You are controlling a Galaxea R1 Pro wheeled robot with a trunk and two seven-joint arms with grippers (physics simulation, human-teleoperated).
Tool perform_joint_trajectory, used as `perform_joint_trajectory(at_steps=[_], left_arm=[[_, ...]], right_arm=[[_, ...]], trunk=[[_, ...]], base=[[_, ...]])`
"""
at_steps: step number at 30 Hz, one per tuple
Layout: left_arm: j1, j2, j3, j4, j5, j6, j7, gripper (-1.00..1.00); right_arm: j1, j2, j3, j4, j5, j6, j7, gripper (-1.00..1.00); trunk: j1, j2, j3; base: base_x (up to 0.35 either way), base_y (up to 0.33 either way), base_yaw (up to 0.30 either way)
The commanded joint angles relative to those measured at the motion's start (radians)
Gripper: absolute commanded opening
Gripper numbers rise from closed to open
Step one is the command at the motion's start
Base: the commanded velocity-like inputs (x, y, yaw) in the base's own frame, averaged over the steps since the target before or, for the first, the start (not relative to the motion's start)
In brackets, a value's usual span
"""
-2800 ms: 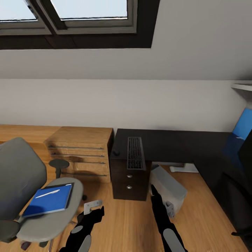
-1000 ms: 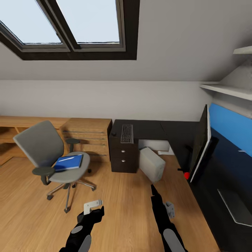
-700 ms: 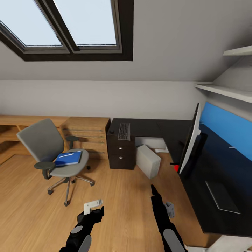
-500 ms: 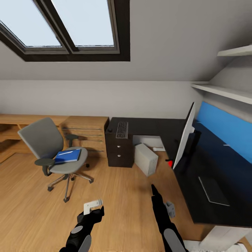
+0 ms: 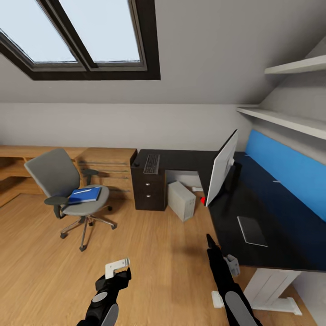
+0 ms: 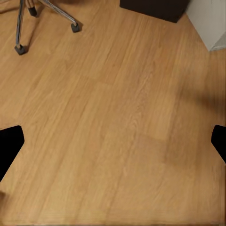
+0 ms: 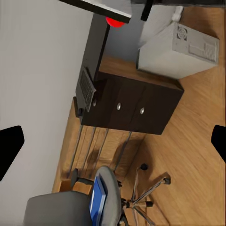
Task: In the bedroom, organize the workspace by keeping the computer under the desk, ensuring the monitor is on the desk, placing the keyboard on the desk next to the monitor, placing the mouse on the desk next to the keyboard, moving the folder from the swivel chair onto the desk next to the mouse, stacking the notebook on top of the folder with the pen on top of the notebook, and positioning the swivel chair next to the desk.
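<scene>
Both arms hang low over the wood floor [image 5: 149,253]. The left gripper [image 5: 117,267] and right gripper [image 5: 222,262] hold nothing, jaws spread wide in the wrist views. The folder [image 5: 84,194] lies on the swivel chair [image 5: 68,190] seat, a thin white pen [image 5: 84,191] on it. The keyboard [image 5: 151,163] sits at the desk [image 5: 271,244] far-left end, above the dark drawers [image 5: 148,194]; the mouse [image 5: 136,164] is by that corner edge. The monitor [image 5: 222,167] stands mid-desk, the notebook [image 5: 251,230] near the front edge, and the computer [image 5: 181,200] tilts on the floor. Risk: grab the folder carelessly and that pen rolls off.
</scene>
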Motion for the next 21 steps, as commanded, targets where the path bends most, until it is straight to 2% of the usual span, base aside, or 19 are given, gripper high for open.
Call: perform_joint_trajectory(at_steps=[1,8,11,14,16,18,19,21], left_arm=[[-0.001,0.0,-0.001,-0.002,0.008,0.003,0.008,1.0],[-0.001,0.001,0.0,0.002,0.009,0.003,0.008,1.0],[-0.001,0.001,0.0,0.01,0.008,0.002,0.008,1.0],[-0.001,0.0,-0.001,0.021,0.008,0.002,0.007,1.0],[-0.001,0.0,-0.002,0.032,0.007,0.001,0.006,1.0],[-0.001,-0.001,-0.002,0.037,0.007,0.001,0.006,1.0],[-0.001,-0.001,-0.003,0.04,0.006,0.001,0.006,1.0],[-0.001,-0.001,-0.003,0.042,0.005,0.001,0.006,1.0]], right_arm=[[-0.001,-0.007,0.002,-0.011,-0.011,-0.006,-0.011,1.0],[-0.001,-0.061,0.001,-0.078,0.011,-0.006,-0.133,1.0],[-0.003,-0.086,0.001,-0.091,0.067,-0.007,-0.204,1.0],[-0.008,-0.091,-0.001,-0.093,0.112,-0.011,-0.227,1.0],[-0.014,-0.096,-0.009,-0.094,0.16,-0.02,-0.239,1.0],[-0.019,-0.097,-0.021,-0.093,0.194,-0.029,-0.244,1.0],[-0.023,-0.099,-0.04,-0.09,0.231,-0.038,-0.248,1.0],[-0.026,-0.099,-0.063,-0.085,0.27,-0.044,-0.25,1.0]], trunk=[[0.0,-0.002,-0.002],[0.0,-0.002,-0.002],[0.0,-0.002,-0.002],[0.0,-0.002,-0.002],[0.0,-0.002,-0.002],[0.0,-0.002,-0.002],[0.0,-0.002,-0.002],[0.0,-0.002,-0.002]], base=[[-0.149,-0.122,0.0],[-0.06,-0.049,0.0],[-0.012,-0.01,0.0],[-0.005,-0.004,0.0],[-0.002,-0.002,0.0],[-0.002,-0.005,0.0],[-0.001,-0.06,0.0],[-0.001,-0.117,0.0]])
